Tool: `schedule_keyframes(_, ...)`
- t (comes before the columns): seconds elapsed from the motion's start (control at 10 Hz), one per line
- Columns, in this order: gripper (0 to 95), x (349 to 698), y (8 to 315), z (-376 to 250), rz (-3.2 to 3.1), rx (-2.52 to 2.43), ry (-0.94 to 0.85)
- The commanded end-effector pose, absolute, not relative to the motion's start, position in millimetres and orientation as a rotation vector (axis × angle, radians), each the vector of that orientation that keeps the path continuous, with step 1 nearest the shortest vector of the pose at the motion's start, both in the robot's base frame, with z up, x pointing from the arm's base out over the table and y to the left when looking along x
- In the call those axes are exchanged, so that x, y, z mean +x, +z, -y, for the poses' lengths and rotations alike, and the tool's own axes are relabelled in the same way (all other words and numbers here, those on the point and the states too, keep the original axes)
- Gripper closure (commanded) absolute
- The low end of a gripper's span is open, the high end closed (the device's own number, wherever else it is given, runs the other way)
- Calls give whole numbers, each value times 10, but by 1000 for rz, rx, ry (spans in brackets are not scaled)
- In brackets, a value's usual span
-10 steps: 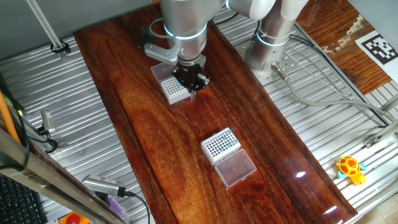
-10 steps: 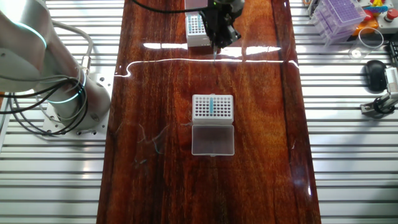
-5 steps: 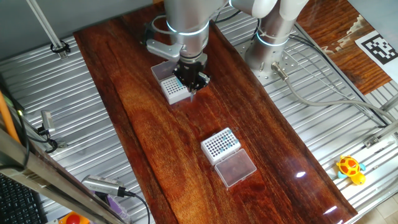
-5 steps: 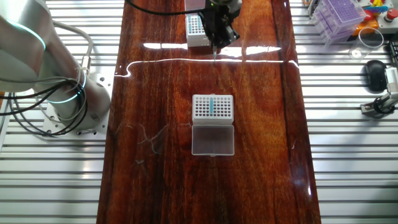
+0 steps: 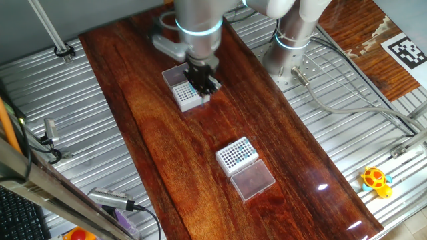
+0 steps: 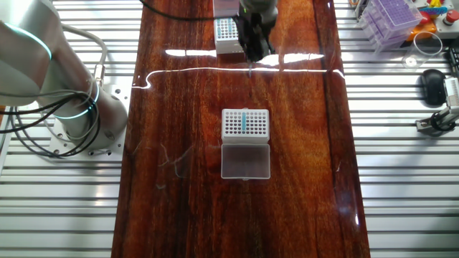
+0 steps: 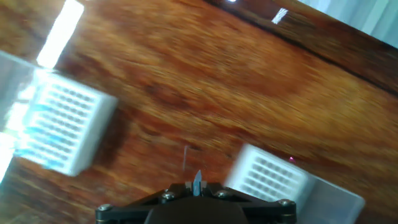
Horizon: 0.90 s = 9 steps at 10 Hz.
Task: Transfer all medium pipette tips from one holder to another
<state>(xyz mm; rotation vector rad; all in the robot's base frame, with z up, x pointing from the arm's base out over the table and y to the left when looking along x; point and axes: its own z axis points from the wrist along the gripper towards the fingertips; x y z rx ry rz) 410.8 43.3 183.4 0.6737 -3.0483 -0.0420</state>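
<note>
1. A column of teal medium pipette tips [image 6: 244, 122] is seen standing in the white rack [image 6: 244, 123] at the middle of the wooden table [image 6: 186, 107], with the rack's clear lid [image 6: 245, 160] lying open against its near side.
2. A single tiny teal tip [image 7: 197, 181] is seen pinched at the gripper [image 7: 197, 185] in the hand view, the fingers being closed almost fully upon it.
3. The gripper [image 6: 252, 44] is held above the table just beside a second white rack [image 6: 228, 36], well apart from the middle rack.
4. In the hand view, which is blurred, the second rack [image 7: 267, 174] is shown close to the gripper and the teal-filled rack [image 7: 59, 127] farther off.
5. No brand or readable writing can be made out on the racks; a black-and-white square marker [image 5: 407, 49] is seen on a board away from the middle rack.
</note>
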Motion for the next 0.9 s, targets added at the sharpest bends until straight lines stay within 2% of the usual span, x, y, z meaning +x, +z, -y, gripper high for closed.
schedule_keyframes(0.1, 950, 4131, 1871, -131, 3011, 814, -42)
schedule_keyframes(0.9, 950, 4166, 1960, -4, 3059, 673, -17)
